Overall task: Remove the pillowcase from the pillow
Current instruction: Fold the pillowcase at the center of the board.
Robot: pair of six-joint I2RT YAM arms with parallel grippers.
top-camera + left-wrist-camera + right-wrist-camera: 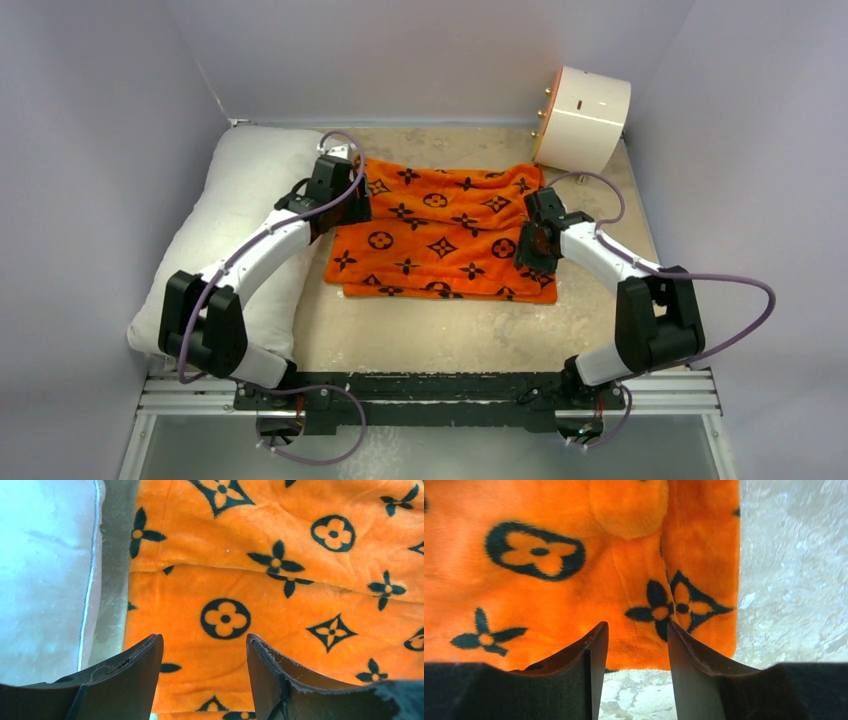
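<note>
The orange pillowcase (pixel 440 232) with black motifs lies flat in the middle of the table, off the pillow. The plain white pillow (pixel 235 225) lies along the left side, beside the pillowcase with a strip of table between them. My left gripper (pixel 350 195) hovers over the pillowcase's left edge, open and empty; in the left wrist view (pixel 205 645) the pillowcase (pixel 280 580) fills the frame and the pillow (pixel 45 575) is at left. My right gripper (pixel 528 240) is over the pillowcase's right edge, open and empty; its wrist view (pixel 636 635) shows the fabric's corner (pixel 574 565).
A white cylinder (pixel 585 118) with an orange face stands at the back right, close to the pillowcase's far right corner. White walls close in the table on the left, back and right. Bare mottled tabletop (pixel 450 330) lies in front of the pillowcase.
</note>
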